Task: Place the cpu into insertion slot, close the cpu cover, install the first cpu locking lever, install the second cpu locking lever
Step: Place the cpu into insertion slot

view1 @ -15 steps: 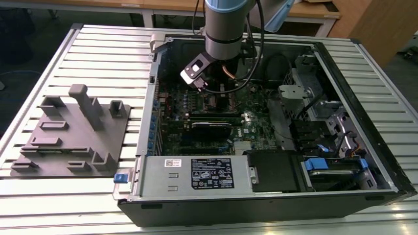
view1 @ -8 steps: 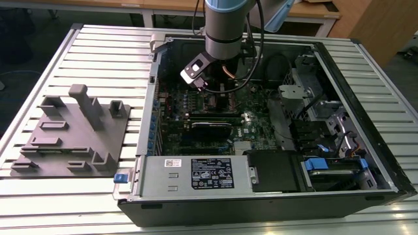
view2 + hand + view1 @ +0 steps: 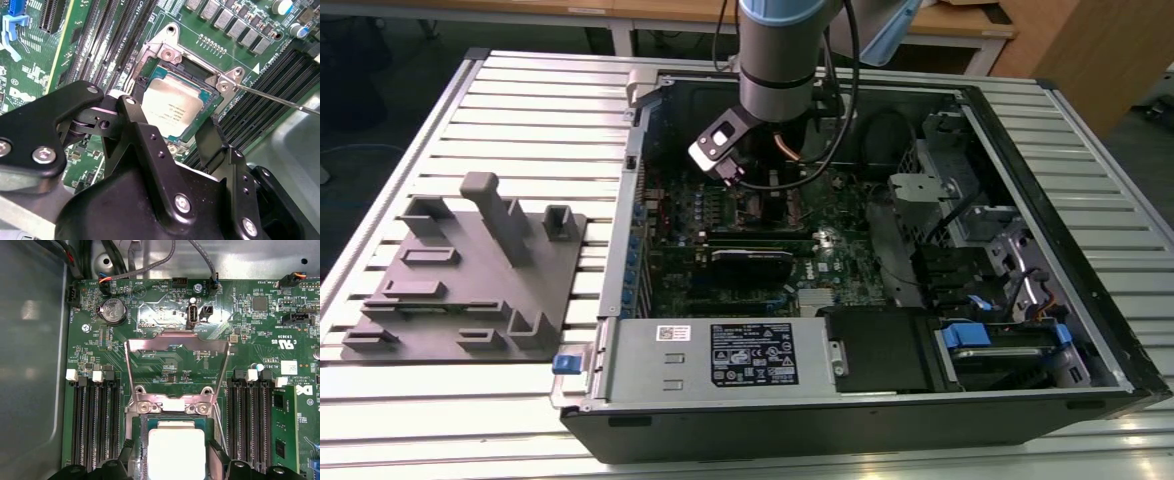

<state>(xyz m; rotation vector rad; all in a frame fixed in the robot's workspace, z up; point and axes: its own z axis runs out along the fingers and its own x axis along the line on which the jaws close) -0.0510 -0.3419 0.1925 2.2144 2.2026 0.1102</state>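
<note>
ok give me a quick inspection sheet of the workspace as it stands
surface: slatted metal table with an open computer case on it
job's things: chip lies in the socket; cover is flipped up, open; thin lever sticks out from the socket's corner
clutter: grey parts tray on the table, at the exterior view's left of the case
gripper: gripper is down at the chip inside the case
cables: black cable loops off the arm; grey wires run past the board's edge
surroundings: wooden furniture behind the table
</note>
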